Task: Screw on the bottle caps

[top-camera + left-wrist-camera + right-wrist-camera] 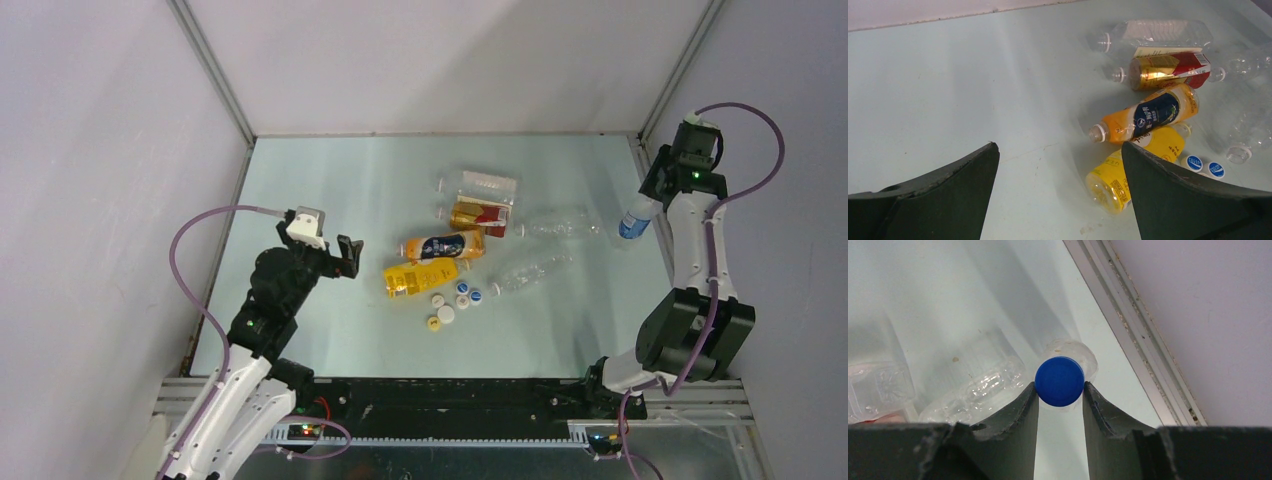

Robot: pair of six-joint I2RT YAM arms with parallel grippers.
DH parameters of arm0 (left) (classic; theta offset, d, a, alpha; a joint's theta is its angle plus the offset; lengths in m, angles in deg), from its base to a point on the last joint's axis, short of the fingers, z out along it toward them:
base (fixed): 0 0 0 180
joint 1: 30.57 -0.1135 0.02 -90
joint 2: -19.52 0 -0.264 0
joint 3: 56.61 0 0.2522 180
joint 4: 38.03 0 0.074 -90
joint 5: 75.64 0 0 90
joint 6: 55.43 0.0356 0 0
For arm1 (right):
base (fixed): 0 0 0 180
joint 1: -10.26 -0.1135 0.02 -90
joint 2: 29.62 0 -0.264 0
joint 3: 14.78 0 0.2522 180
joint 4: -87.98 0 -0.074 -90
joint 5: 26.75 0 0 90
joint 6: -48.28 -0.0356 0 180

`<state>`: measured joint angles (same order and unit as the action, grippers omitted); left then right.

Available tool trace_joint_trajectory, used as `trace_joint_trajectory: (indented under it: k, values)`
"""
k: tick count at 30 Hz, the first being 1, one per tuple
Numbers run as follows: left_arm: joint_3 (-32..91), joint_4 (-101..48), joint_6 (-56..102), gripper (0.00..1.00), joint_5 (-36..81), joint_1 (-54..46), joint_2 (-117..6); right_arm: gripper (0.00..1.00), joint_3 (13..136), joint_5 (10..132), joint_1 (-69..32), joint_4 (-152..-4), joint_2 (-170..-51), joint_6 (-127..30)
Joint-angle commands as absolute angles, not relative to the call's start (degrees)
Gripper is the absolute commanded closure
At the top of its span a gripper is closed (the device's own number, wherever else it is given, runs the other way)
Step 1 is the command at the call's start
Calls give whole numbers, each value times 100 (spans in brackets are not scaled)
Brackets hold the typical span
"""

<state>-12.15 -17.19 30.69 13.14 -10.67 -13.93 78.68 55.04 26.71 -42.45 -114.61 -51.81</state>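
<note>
Two arms share the table, and only one has work in hand. From above, your right gripper (652, 203) is clamped on the top of a blue-labelled bottle (631, 224), well to the right of the yellow bottle (420, 277). The held bottle's long axis slants from the jaws down to the table, base end toward the yellow bottle. Your left gripper (349, 256) hangs just left of the yellow bottle, fingers wide apart and holding nothing, and is much the nearer arm to it. Loose caps (462, 301) lie just right of the yellow bottle.

From the left wrist, the gap of the left gripper (1059, 146) frames mostly bare table and part of the yellow bottle. The yellow bottle (1128, 170) lies flat. Just beyond it is an orange bottle (1143, 117), also flat, its long axis crosswise and its open neck pointing to the left gripper's side. Two blue caps (1194, 163) sit just beside the yellow bottle.

From the right wrist, with the yellow bottle out of view, the right gripper (1059, 390) pinches a blue cap (1059, 381) between its fingers (1023, 410). The clear bottle under it is seen end-on, its axis running straight away from the jaws. You look to be holding still on this cap. Thread engagement cannot be told, and any twist would depend on keeping wrist and bottle axes in line.
</note>
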Motion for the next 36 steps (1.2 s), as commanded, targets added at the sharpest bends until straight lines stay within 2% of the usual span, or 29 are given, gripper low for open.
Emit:
trace_joint_trajectory:
  k: [1,18,28,36]
  values:
    - [-1060,-1750,3192,0,1392,-1115,-1363,87,8090,5647,2738,-4071,-11517,-5270]
    - [-1068,-1745,3186,0,1392,-1115,-1322,50,8085,5637,2792,-3985,-11435,-5382]
    - [-1068,-1749,3185,0,1392,-1121,-1307,35,8028,5628,2801,-3992,-11252,-5430]
    - [-1068,-1746,3176,0,1534,-1124,-1283,30,8026,5671,2820,-4004,-11097,-5398]
